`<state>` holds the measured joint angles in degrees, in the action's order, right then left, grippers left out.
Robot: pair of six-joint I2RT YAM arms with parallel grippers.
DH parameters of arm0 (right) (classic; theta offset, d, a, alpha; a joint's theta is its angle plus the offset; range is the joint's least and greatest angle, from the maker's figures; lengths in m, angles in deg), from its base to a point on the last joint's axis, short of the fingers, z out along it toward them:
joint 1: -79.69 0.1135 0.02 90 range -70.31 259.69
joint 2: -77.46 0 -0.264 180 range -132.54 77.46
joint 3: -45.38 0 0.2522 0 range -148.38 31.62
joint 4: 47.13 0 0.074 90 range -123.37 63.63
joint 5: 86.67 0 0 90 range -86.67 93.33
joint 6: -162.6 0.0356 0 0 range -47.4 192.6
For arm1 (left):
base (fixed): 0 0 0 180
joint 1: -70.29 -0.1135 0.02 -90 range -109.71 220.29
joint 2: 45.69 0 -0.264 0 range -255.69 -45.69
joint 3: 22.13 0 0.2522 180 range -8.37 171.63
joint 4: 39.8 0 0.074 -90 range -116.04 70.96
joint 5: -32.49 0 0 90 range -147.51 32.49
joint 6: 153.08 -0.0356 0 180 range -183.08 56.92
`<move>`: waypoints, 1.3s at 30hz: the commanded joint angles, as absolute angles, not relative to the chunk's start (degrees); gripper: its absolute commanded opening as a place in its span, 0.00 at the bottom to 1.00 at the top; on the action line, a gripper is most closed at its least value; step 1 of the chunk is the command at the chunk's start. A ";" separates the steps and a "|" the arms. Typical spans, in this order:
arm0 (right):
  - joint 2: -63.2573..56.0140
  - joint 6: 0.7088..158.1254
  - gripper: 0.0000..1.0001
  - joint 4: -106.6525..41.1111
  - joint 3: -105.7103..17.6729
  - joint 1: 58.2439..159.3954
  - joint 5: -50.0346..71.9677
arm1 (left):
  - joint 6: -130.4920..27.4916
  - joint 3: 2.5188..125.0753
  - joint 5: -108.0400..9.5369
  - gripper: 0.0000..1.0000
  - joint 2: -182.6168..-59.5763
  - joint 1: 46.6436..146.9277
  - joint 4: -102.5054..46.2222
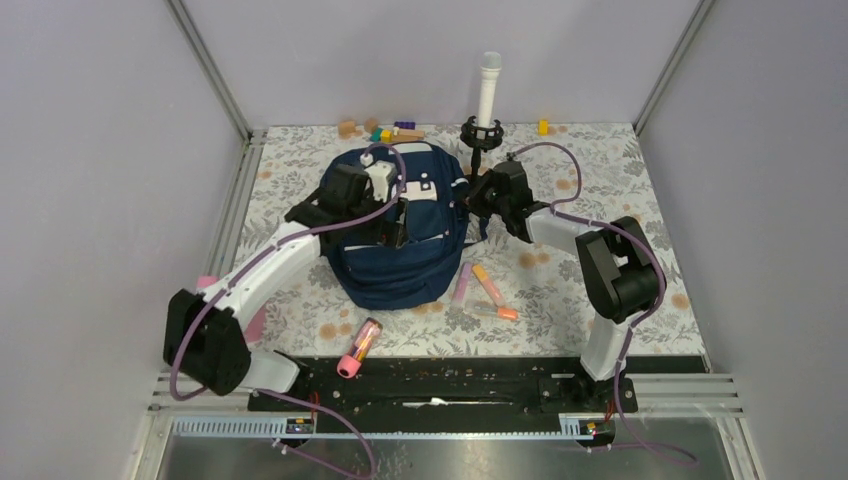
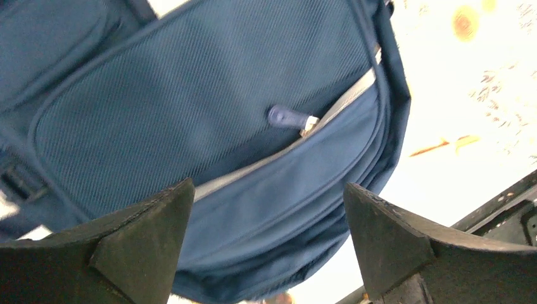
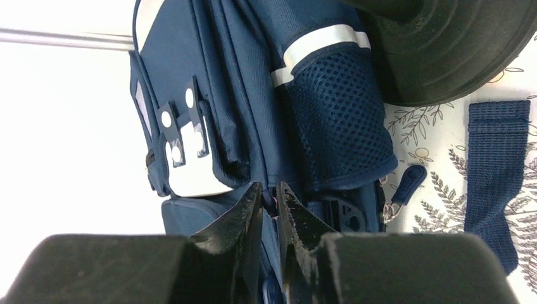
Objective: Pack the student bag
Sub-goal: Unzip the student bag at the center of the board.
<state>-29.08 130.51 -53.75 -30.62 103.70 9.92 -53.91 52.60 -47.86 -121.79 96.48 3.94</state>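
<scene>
**Worktop** (image 1: 600, 170): floral-patterned and carries everything you handle.

**Student bag** (image 1: 400, 265): navy backpack lying mid-worktop between your two arms, front face up. That probably keeps its zippers within reach of both.

**Right hand** (image 3: 270, 193): at the bag's right side, fingers nearly together, pinching a small bit of the bag's edge. Whether it is a tab or a seam cannot be told. It looks like a steadying or tugging grip.

**Left hand** (image 2: 269, 190): above the front pocket, spread wide, holding nothing.

**Markers** (image 1: 487, 283): loose just right of the bag, unpacked.

**Zipper pull** (image 2: 288, 118): on the pocket's pale zipper line, untouched.

I count one navy blue fabric backpack (image 1: 400, 270), one white microphone (image 1: 488, 85), three pastel marker pens (image 1: 487, 285).
</scene>
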 commanded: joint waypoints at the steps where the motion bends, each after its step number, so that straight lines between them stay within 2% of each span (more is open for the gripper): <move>1: -25.77 124.35 0.00 -53.30 -29.30 103.93 9.06 | -50.42 60.64 -43.65 0.92 -129.43 97.83 -1.05; 7: -26.42 122.25 0.00 -55.35 -26.64 103.96 10.53 | -48.09 65.83 -41.15 0.92 -138.68 99.20 -3.32; 17: -22.92 114.47 0.00 -61.58 -18.95 104.55 9.50 | -46.29 65.64 -40.45 0.92 -144.67 98.28 -5.15; 35: -13.92 102.92 0.00 -55.64 -11.15 107.55 7.23 | -46.16 64.97 -36.77 0.93 -143.69 96.31 -7.51; 39: -13.05 99.41 0.00 -55.15 -10.45 108.83 5.87 | -50.12 63.76 -44.13 0.93 -139.17 99.55 -7.76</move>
